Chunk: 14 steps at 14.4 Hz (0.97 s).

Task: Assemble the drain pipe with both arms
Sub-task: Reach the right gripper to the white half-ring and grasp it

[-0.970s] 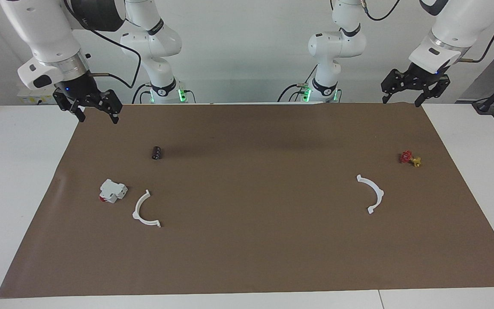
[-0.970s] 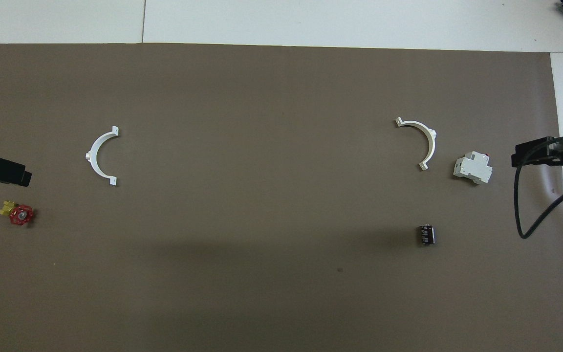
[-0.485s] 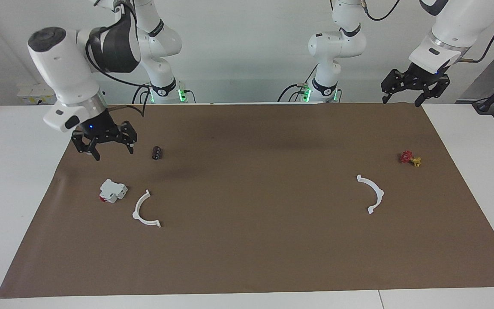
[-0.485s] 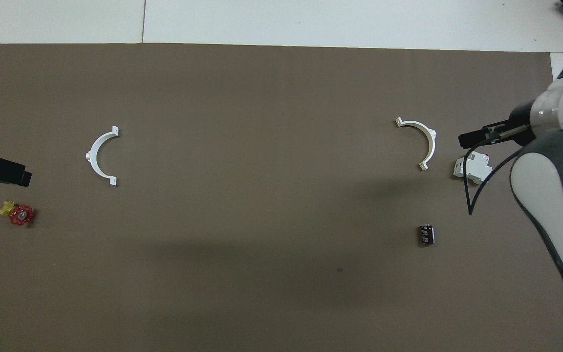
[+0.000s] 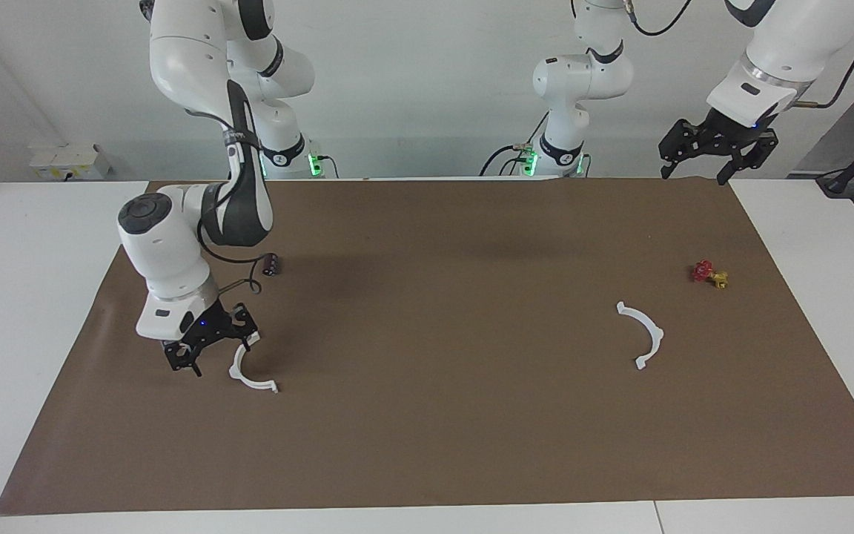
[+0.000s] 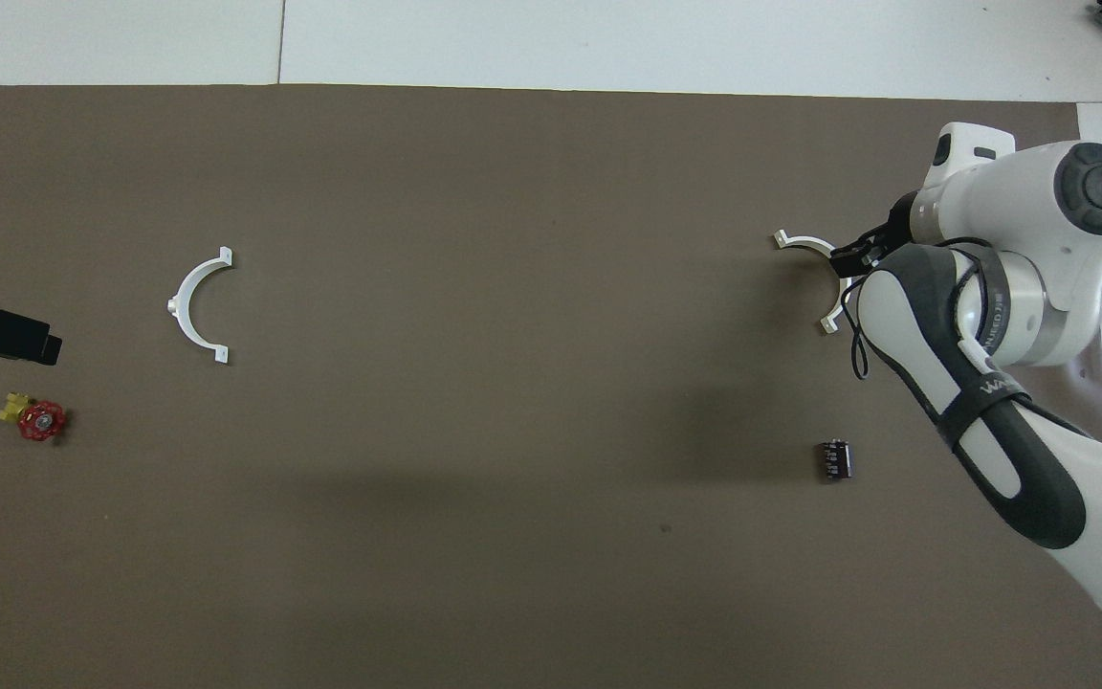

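Two white drain pipe arcs lie apart on the brown mat (image 5: 434,445). One arc (image 5: 247,382) lies toward the right arm's end; its two ends show in the overhead view (image 6: 804,241). My right gripper (image 5: 219,354) is open and low over the mat, one finger by that arc's end nearer the robots. It also shows in the overhead view (image 6: 848,256). The other arc (image 5: 657,334) (image 6: 176,306) lies toward the left arm's end. My left gripper (image 5: 716,144) (image 6: 6,333) is open and empty, waiting raised over the mat's edge.
A small dark cylinder (image 5: 271,265) (image 6: 835,459) lies nearer the robots than the right gripper. A red and yellow valve (image 5: 707,273) (image 6: 39,421) lies toward the left arm's end. The white block with a red spot is hidden under the right arm.
My right arm has swung from the mat's corner and come down beside the nearby arc, covering the white block. The left arm has not moved.
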Available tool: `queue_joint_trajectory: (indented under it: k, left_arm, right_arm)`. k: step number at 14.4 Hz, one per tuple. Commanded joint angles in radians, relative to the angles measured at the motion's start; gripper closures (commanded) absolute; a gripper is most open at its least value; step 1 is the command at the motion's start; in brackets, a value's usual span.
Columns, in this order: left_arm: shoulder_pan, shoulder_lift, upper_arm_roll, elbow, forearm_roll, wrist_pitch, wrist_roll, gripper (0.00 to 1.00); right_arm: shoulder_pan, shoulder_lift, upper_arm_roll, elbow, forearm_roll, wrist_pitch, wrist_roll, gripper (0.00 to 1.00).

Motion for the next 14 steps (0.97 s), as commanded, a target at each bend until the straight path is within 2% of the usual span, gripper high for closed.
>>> queue_joint_trajectory:
  k: [1, 4, 7, 9, 11, 12, 14]
  left_arm:
    - [0.002, -0.010, 0.001, -0.007, 0.011, -0.008, -0.003, 0.00]
    - [0.002, -0.010, 0.001, -0.007, 0.011, -0.008, -0.003, 0.00]
    - [0.002, -0.010, 0.001, -0.007, 0.011, -0.008, -0.003, 0.00]
    - [0.002, -0.010, 0.001, -0.007, 0.011, -0.008, -0.003, 0.00]
    - [0.002, -0.010, 0.001, -0.007, 0.011, -0.008, -0.003, 0.00]
    - [0.002, -0.010, 0.001, -0.007, 0.011, -0.008, -0.003, 0.00]
    - [0.001, -0.010, 0.001, -0.007, 0.011, -0.008, -0.003, 0.00]
  right_arm:
    - [-0.008, 0.048, 0.003, 0.015, 0.037, 0.036, -0.079, 0.12]
    - [-0.013, 0.059, 0.003, -0.015, 0.043, 0.040, -0.084, 0.17]
    - [-0.013, 0.060, 0.003, -0.043, 0.043, 0.082, -0.084, 0.36]
    - [-0.015, 0.062, 0.003, -0.049, 0.043, 0.082, -0.084, 0.52]
    - [-0.013, 0.062, 0.003, -0.055, 0.043, 0.097, -0.081, 0.57]
    - [-0.013, 0.062, 0.003, -0.066, 0.043, 0.108, -0.080, 0.65]
    - [-0.016, 0.062, 0.003, -0.074, 0.043, 0.123, -0.087, 1.00]
